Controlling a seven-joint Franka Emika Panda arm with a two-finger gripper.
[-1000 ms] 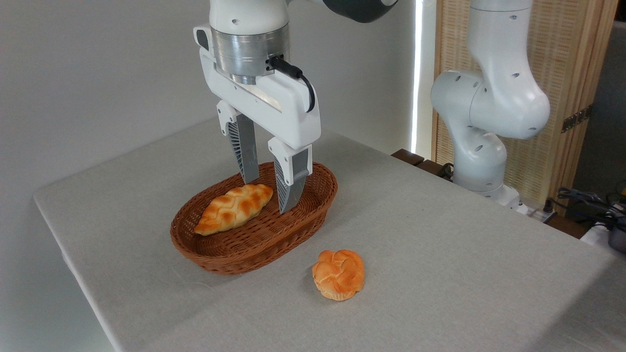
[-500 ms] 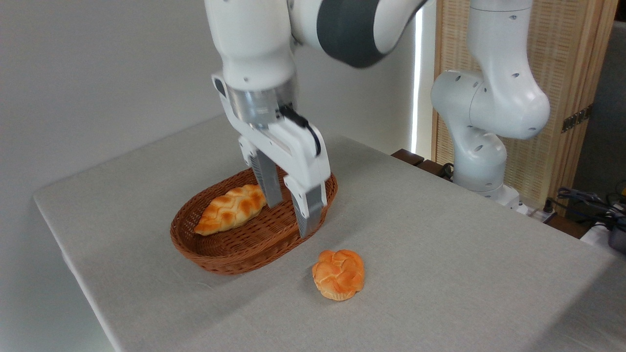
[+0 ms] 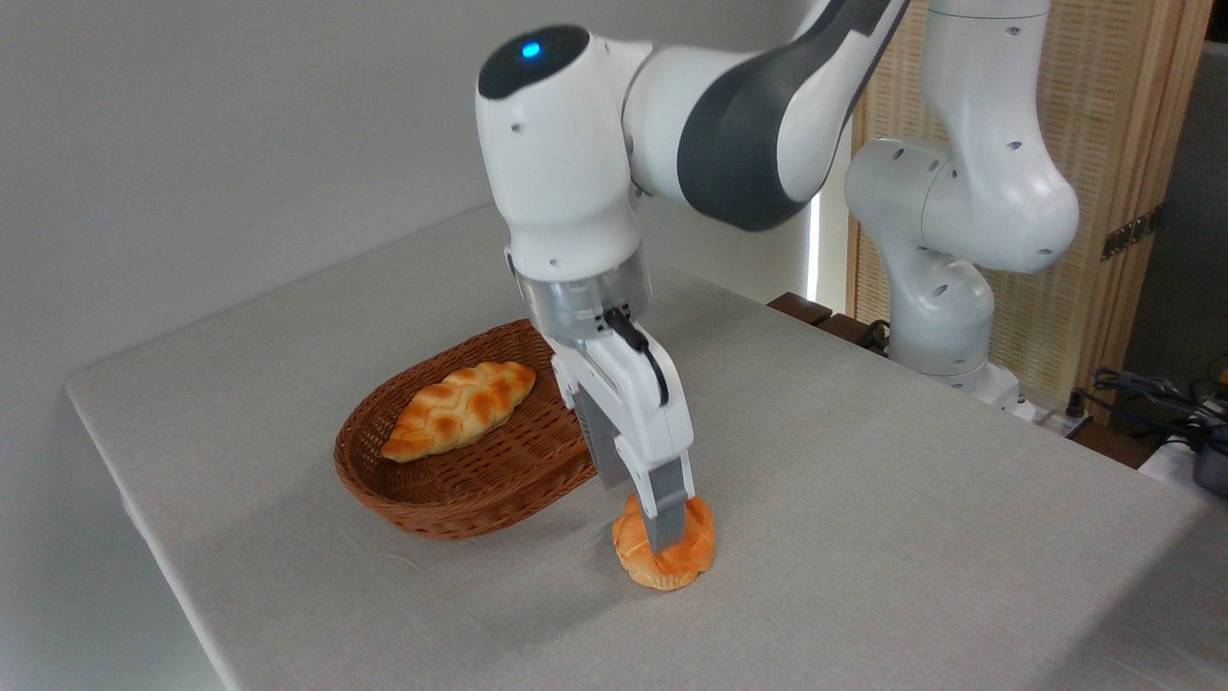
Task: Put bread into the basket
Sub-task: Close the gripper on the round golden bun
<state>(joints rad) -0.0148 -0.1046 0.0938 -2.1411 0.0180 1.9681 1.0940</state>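
Orange-golden bread lay on the table, right of the basket; the gripper straddled it, grip unclear.

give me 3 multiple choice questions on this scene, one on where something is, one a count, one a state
1. Where is the round bun?
A. in the basket
B. on the table by the basket
C. lifted in the air

2. How many breads lie in the basket?
A. none
B. one
C. two

3. Where is the gripper?
A. down at the round bun
B. high over the basket
C. off the table

Answers:
1 B, it rests on the cloth beside the rim.
2 B, only the braided loaf lies inside.
3 A, a finger reaches down in front of the bun.
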